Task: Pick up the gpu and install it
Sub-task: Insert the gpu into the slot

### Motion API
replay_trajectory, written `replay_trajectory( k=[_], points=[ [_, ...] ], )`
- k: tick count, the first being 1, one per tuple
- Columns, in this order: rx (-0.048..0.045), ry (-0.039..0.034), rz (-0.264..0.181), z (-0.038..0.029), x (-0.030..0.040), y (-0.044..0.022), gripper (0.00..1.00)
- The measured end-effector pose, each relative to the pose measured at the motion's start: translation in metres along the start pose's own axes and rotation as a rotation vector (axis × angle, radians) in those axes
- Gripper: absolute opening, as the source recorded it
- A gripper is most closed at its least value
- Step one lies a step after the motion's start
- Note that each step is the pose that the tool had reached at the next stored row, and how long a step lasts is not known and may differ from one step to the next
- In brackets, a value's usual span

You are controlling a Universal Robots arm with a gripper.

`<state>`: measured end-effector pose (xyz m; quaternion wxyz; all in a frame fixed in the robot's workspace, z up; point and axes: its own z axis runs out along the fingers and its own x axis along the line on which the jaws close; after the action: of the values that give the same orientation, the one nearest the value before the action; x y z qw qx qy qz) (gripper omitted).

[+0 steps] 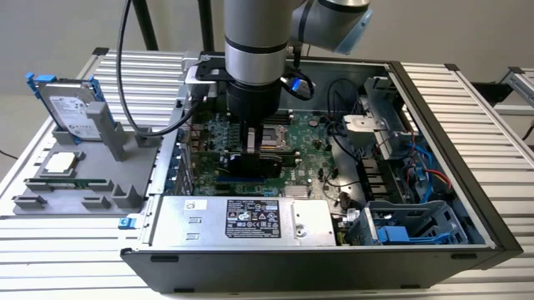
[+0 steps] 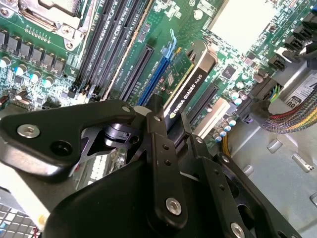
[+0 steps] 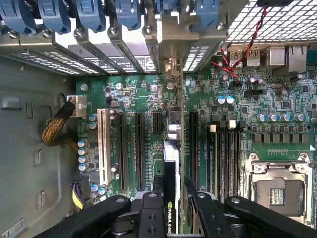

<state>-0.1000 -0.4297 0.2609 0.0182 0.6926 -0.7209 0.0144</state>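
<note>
The gpu (image 1: 255, 166) stands on edge between my fingers, low over the green motherboard (image 1: 313, 165) inside the open computer case. In the second wrist view the gpu (image 2: 190, 79) shows its black cooler and green board, hanging just beside a long blue expansion slot (image 2: 155, 72). In the first wrist view the gpu (image 3: 171, 158) is a thin strip lined up between black slots (image 3: 140, 148), pointing toward the case's rear slot openings. My gripper (image 1: 254, 149) (image 2: 173, 133) (image 3: 172, 198) is shut on the card's top edge. Whether the card touches the slot is hidden.
A silver power supply (image 1: 242, 219) fills the case's near side. The CPU socket (image 1: 276, 134) sits behind the gripper. Cables (image 1: 417, 169) and a drive cage (image 1: 409, 225) lie at the exterior view's right. A grey tray (image 1: 75, 187) outside holds a hard drive (image 1: 71, 106) and memory stick (image 1: 67, 184).
</note>
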Motion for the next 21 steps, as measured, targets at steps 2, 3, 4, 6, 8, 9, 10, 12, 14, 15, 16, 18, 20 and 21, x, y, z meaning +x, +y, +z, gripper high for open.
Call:
replay_trajectory(
  k=[2, 3, 4, 6, 8, 9, 10, 12, 14, 15, 16, 18, 20, 21],
  points=[
    [-0.0003, 0.0007, 0.0, 0.0008, -0.0008, 0.0001, 0.0],
    [-0.0002, 0.0006, 0.0, 0.0012, -0.0011, 0.0001, 0.0],
    [0.0002, -0.0004, 0.0, 0.0017, -0.0015, 0.0001, 0.0],
    [0.0, 0.0, 0.0, 0.0024, -0.0019, 0.0001, 0.0],
    [-0.0002, 0.0004, 0.0, 0.0029, -0.0018, 0.0002, 0.0],
    [-0.0003, 0.0005, 0.0, 0.0032, -0.0019, 0.0002, 0.0],
    [-0.0004, 0.0006, 0.0, 0.0035, -0.0019, 0.0002, 0.0],
    [-0.0003, 0.0005, 0.0, 0.0039, -0.0019, 0.0002, 0.0],
    [-0.0001, 0.0002, 0.0, 0.0041, -0.002, 0.0002, 0.0],
    [-0.0001, 0.0002, 0.0, 0.0041, -0.002, 0.0002, 0.0],
    [-0.0001, 0.0002, 0.0, 0.0041, -0.002, 0.0002, 0.0],
    [-0.0002, 0.0003, 0.0, 0.0041, -0.002, 0.0002, 0.0],
    [-0.0001, 0.0002, 0.0, 0.0042, -0.0019, 0.0002, 0.0],
    [-0.0001, 0.0001, 0.0, 0.0042, -0.0019, 0.0002, 0.0]
  ],
)
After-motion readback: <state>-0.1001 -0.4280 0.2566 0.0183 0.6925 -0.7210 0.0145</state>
